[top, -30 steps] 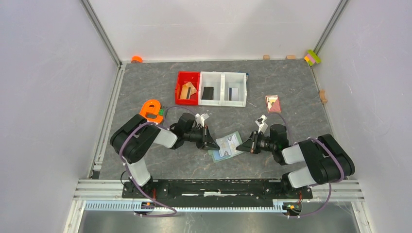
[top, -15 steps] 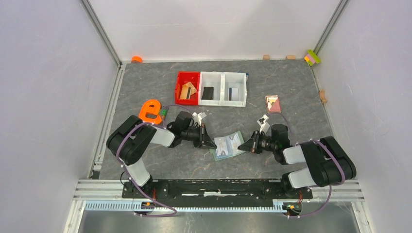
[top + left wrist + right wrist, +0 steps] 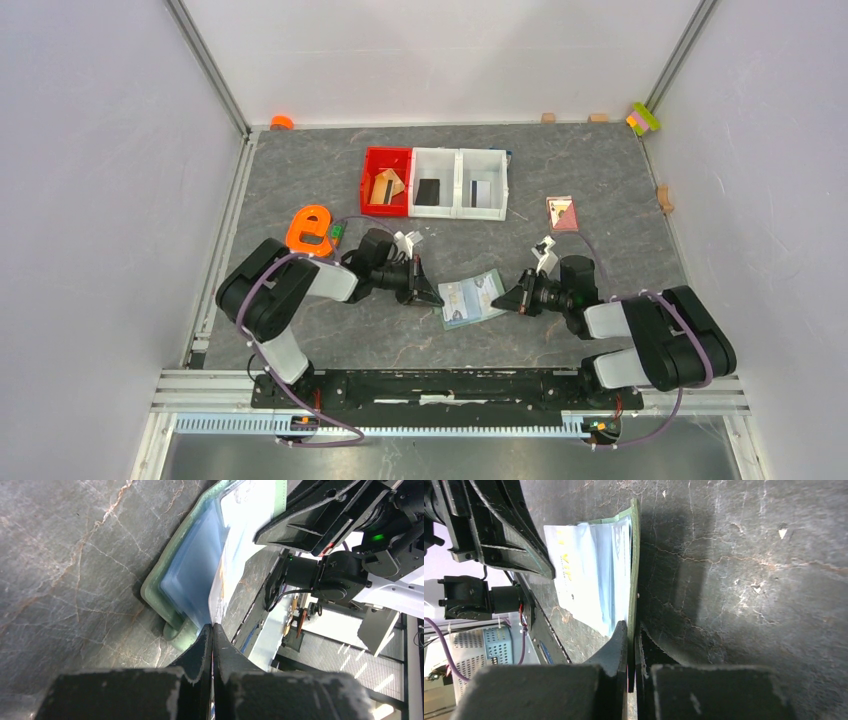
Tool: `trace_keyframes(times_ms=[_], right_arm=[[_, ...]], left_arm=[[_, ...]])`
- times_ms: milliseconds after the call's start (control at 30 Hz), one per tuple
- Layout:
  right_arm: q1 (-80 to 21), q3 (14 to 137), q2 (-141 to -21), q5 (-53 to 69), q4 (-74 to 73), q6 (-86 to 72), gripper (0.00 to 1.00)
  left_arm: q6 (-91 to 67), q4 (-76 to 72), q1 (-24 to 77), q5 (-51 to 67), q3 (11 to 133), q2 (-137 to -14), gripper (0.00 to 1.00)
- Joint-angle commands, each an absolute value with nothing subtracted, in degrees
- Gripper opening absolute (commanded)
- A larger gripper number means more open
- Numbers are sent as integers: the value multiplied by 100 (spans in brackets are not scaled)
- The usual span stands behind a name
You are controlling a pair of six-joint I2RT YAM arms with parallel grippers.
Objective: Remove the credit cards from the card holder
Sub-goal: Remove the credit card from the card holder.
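The open card holder (image 3: pixel 470 300) lies lengthwise between both arms, with the right end effector (image 3: pixel 631 628) clamped on its right edge and the left end effector (image 3: pixel 212 628) apparently pinching a pale card (image 3: pixel 240 545) at its left edge.

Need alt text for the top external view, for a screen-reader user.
An open sage-green card holder sits on a grey table between two robot pincers: left pincer shut at its left edge, right pincer shut on its right edge. Behind, a red bin and two white bins hold cards; a pink square lies right.
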State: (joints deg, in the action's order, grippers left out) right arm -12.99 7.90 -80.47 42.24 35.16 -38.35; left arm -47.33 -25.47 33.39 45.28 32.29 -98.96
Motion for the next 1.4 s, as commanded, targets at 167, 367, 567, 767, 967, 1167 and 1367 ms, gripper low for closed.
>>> trace_keyframes(times_ms=[167, 367, 567, 767, 967, 1167, 1367], right_arm=[[-1208, 1027, -7517, 3187, 2323, -2968, 37], [-1208, 1187, -7176, 2939, 1830, -2697, 56], [-1204, 1592, -6501, 2243, 793, -2177, 68], [-1259, 1947, -5918, 2330, 367, -1908, 68], [-1811, 2003, -6208, 3352, 1062, -2217, 64], [-2478, 2041, -6851, 3723, 2157, -2713, 61], [-2590, 1990, -7516, 4021, 2970, -3045, 59]], left_arm=[[-4324, -2116, 3243, 4676, 3277, -9308, 2], [-4403, -2251, 3243, 4721, 3314, -9521, 2], [-4452, -2264, 3243, 4685, 3304, -9406, 2], [-4519, -2358, 3261, 4685, 3306, -9476, 2], [-4612, -2573, 3312, 4697, 3305, -9518, 2], [-4607, -2663, 3369, 4668, 3294, -9528, 2], [-4533, -2662, 3442, 4595, 3299, -9594, 2]])
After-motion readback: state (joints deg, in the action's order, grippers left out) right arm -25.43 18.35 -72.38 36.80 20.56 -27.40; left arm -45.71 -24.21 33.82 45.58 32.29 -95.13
